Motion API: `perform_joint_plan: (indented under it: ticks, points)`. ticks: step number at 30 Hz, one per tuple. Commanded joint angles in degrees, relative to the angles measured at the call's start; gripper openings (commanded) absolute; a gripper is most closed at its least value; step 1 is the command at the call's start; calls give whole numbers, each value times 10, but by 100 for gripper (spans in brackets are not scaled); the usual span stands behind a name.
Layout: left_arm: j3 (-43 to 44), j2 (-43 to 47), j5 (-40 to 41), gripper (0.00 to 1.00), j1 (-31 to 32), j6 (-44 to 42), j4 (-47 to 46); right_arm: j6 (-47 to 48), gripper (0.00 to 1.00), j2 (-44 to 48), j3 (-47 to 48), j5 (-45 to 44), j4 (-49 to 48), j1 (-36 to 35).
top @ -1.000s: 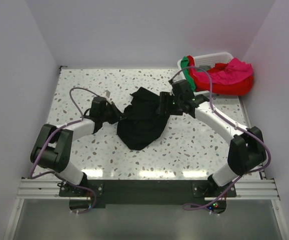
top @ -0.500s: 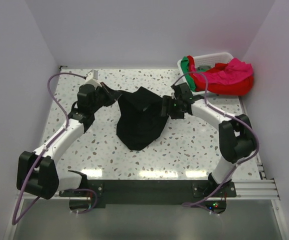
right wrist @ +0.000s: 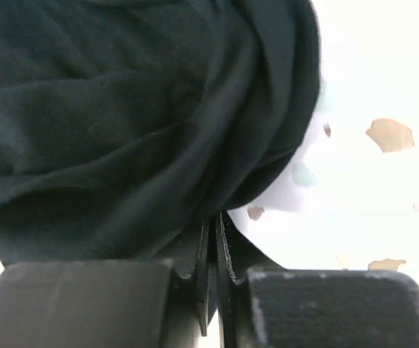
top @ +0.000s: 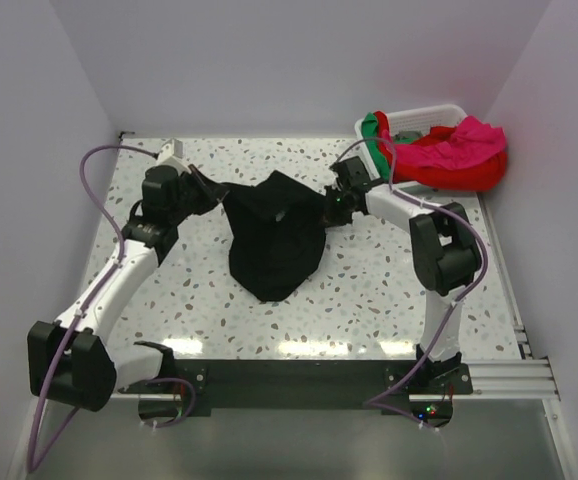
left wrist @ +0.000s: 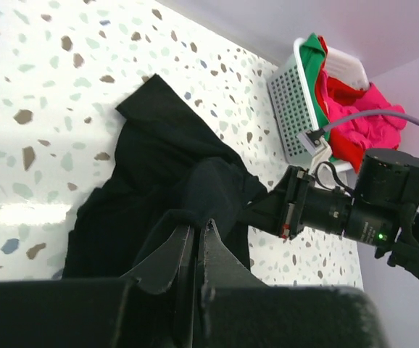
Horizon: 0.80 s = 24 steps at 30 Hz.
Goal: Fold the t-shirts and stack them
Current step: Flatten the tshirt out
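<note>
Speckled surface [top: 389,290], walled on three sides, arms reaching in from the near edge.

Black t-shirt [top: 274,245] lies near the middle of the surface. It is bunched, not flat: the lower part is a rounded heap toward the arm bases, and the upper edge is drawn out sideways into two tails.

White basket [top: 424,110] sits in the far right corner, well apart from the black shirt. It holds a red t-shirt [top: 449,172] and a magenta-pink t-shirt [top: 466,138], with a green t-shirt [top: 372,133] draped over its left rim. These are likely the waiting pile, parked so the middle is free for folding.

Left end effector [top: 212,190] is at the left tail, clenched on a pinch of black cloth. The wrist view shows the jaws together with fabric rising out of them.

Right end effector [top: 327,205] is at the right tail, low over the surface. Its jaws are nearly together on a black fold, so I read it as grasping.

With a grip at each end, the hold looks meant to pull the shirt open and lay it flat. No fold is made yet.
</note>
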<state>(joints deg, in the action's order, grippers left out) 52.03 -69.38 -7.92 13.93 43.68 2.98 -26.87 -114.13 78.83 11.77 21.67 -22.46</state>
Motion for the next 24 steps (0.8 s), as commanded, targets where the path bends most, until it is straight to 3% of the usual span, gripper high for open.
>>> perform_joint_plan:
  ticks: [1,8,13,19,24]
  points:
    - [47,15,12,0,-49,-32,9,2,0,6,67,12,7,6]
    - [269,-12,45,0,-138,-130,70,49,0,72,280,-10,84,19]
    - [353,5,104,0,-158,-157,100,50,0,169,336,-10,87,18]
    - [298,108,201,0,-157,-178,128,110,0,321,212,-4,91,-28]
    - [147,213,247,0,-158,-155,192,112,3,418,-24,-5,161,-47]
